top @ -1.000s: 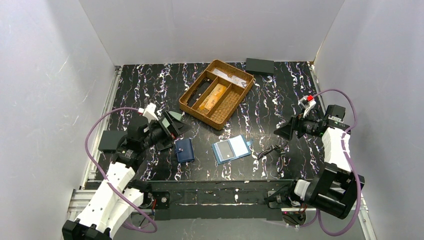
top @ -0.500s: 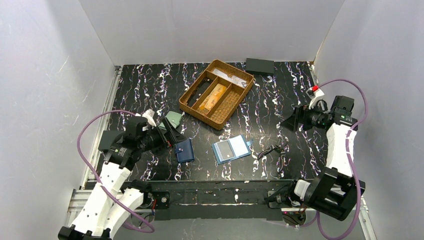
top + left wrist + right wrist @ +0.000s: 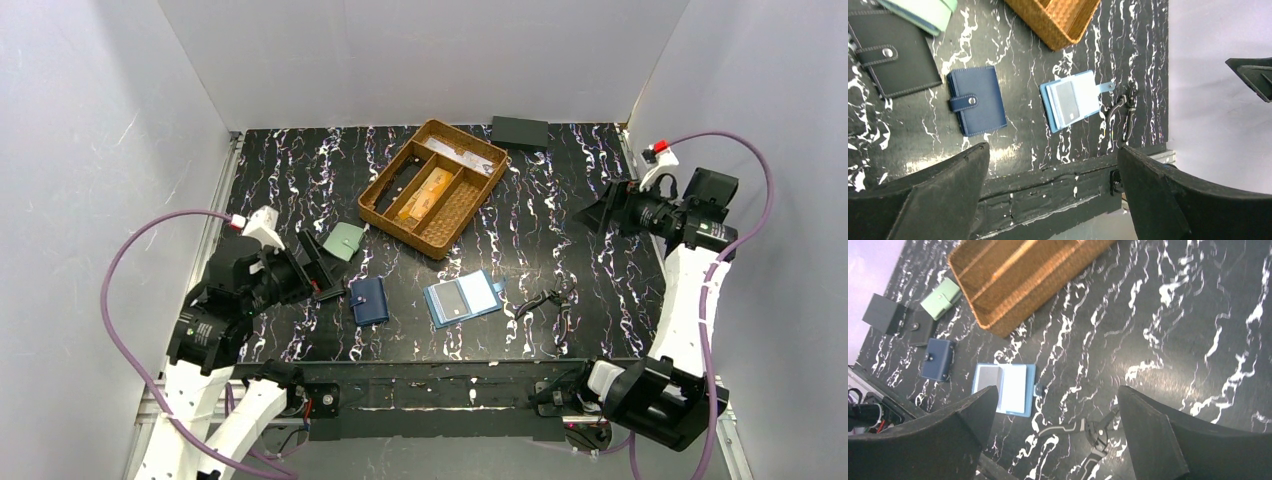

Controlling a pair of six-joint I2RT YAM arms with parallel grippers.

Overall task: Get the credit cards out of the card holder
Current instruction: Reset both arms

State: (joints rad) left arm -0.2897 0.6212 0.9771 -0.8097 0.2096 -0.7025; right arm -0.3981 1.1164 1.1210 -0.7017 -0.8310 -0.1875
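The card holder (image 3: 462,298) lies open near the table's front middle, light blue, showing a grey panel and a pale one, its snap tab to the right. Both wrist views also show the card holder (image 3: 1073,101) (image 3: 1004,388). Flat orange-gold credit cards (image 3: 425,194) lie in the middle compartment of the woven basket (image 3: 398,230). My left gripper (image 3: 325,268) hangs open at the left, well away from the holder. My right gripper (image 3: 598,210) is open too, raised at the far right. Neither the left gripper (image 3: 1053,147) nor the right gripper (image 3: 1058,389) has anything between its fingers.
A navy wallet (image 3: 369,300) lies left of the holder, a pale green wallet (image 3: 346,240) behind it and a black wallet (image 3: 895,57) beside that. Pliers (image 3: 545,298) lie right of the holder. A black box (image 3: 519,131) sits at the back.
Both arms have drawn back and outward from the table's middle. The left gripper moved left, uncovering the green wallet. The right gripper rose toward the far right. Both stayed open.
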